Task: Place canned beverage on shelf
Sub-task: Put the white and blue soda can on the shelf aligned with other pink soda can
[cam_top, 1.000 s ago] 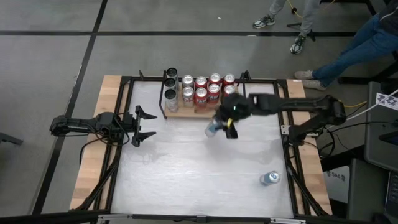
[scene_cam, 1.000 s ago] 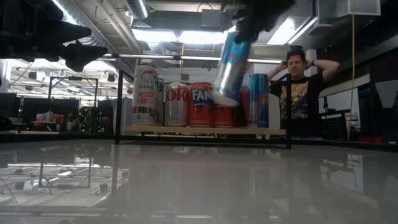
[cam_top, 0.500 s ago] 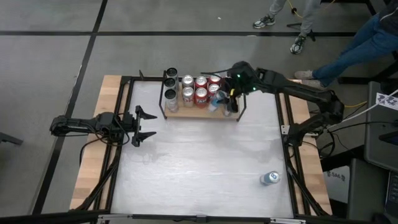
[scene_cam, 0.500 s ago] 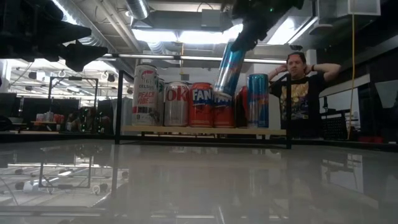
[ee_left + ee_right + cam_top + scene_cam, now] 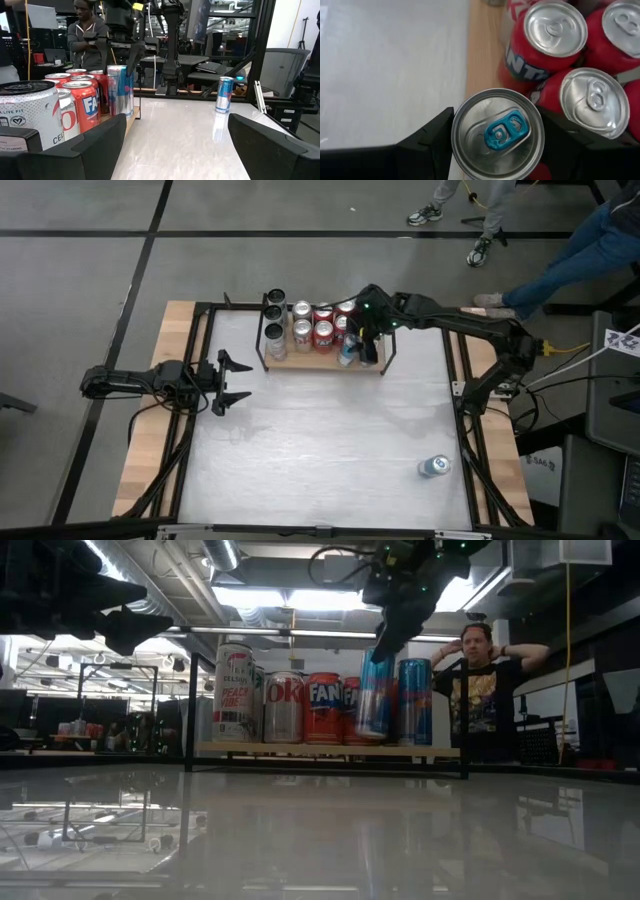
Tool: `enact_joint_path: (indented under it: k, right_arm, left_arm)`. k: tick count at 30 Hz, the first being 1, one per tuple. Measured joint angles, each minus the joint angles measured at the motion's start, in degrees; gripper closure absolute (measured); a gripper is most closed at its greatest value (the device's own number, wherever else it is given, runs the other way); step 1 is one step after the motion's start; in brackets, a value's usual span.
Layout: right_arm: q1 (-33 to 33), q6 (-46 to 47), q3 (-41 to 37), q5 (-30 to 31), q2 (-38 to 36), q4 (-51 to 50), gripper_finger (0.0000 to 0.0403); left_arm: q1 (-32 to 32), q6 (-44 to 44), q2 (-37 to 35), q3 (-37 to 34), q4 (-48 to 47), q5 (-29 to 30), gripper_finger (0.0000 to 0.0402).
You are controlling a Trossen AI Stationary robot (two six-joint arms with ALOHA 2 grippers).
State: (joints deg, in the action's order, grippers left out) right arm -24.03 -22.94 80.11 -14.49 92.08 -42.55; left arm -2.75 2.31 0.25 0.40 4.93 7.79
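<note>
Placing step: right gripper (image 5: pixel 495 132), jaws clamped on the blue-tab can (image 5: pixel 496 134), holds it upright at the shelf (image 5: pixel 300 361) front edge beside red cans (image 5: pixel 555 35); next likely release, lift straight; left gripper (image 5: pixel 232 381) waits, jaws open.

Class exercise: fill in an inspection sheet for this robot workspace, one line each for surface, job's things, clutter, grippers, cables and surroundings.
Surface: white tabletop, glossy.
Job's things: blue slim can upright on the wooden shelf, beside red soda cans; another blue can stands on the table near the right corner.
Clutter: nothing seen.
Grippers: right gripper around the blue slim can's top; left gripper open, empty, waiting at the left side.
Cables: yellow cable at the right arm's base.
Surroundings: person behind the table, hands on head.
</note>
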Motion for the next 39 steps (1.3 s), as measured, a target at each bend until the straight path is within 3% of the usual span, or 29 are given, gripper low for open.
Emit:
enact_joint_path:
  k: [7,39]
  right_arm:
    - [0.0,-1.35,-0.02,4.13,0.41,0.03,0.0175]
    - [0.07,-1.51,0.05,3.33,2.59,-0.23,0.0175]
  left_arm:
    - [0.01,0.0,0.0,0.0,-0.22,0.0,0.0056]
    - [-0.01,0.07,0.0,0.0,-1.23,0.01,0.0056]
